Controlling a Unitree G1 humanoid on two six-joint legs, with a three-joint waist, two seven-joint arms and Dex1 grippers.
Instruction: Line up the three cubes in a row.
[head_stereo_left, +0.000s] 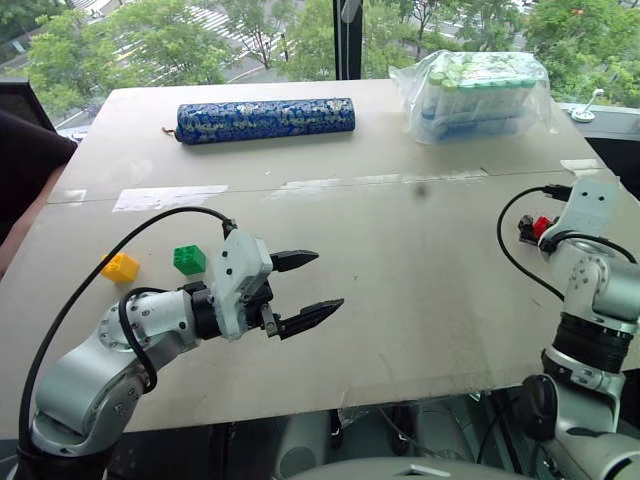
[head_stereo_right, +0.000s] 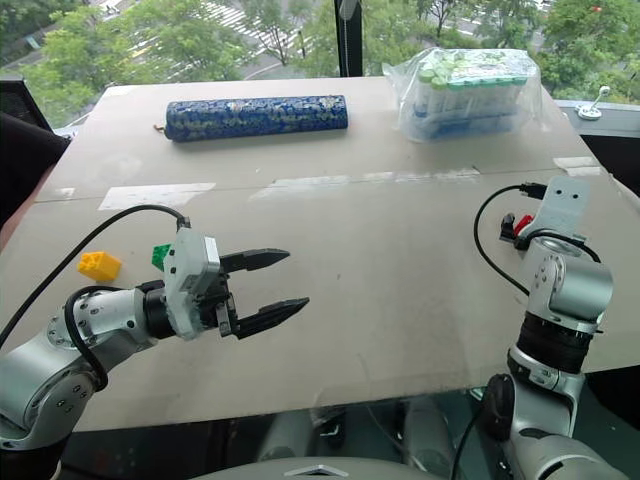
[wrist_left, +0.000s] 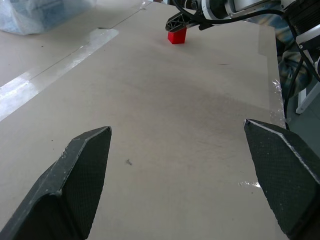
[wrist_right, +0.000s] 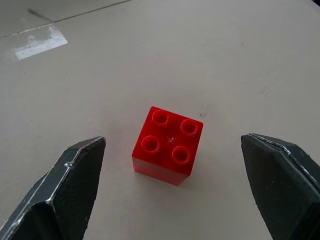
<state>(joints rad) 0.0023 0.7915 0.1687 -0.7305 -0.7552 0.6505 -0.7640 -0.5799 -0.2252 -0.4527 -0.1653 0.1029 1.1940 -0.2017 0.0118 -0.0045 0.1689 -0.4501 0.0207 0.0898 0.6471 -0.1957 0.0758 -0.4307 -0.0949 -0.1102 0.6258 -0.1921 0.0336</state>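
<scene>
The red cube (wrist_right: 168, 145) is sitting studs-up on the beige desk (head_stereo_left: 420, 300) near its right edge, and the right pincer (wrist_right: 172, 192) is hanging just behind it with both black fingers spread wide, one to each side, neither touching the block. Seen from the head, that cube (head_stereo_left: 541, 226) is peeking out beside the right wrist housing. Far across the desk, the green cube (head_stereo_left: 189, 259) and the yellow cube (head_stereo_left: 120, 267) are lying near each other by the left edge, green a little farther in, yellow closer to the rim; they are near but not touching. The left pincer (head_stereo_left: 306, 289) is hovering above the bare middle of the desk, pointing toward the right side, its fingers (wrist_left: 80, 175) standing wide apart and gripping nothing. In the left wrist view the red cube (wrist_left: 176, 36) is showing far off under the right arm's fingers. Along the far side a long blue patterned roll (head_stereo_left: 265, 120) is lying crosswise, and a clear bag of tubes (head_stereo_left: 478, 93) is resting to its right, well apart from all three cubes
</scene>
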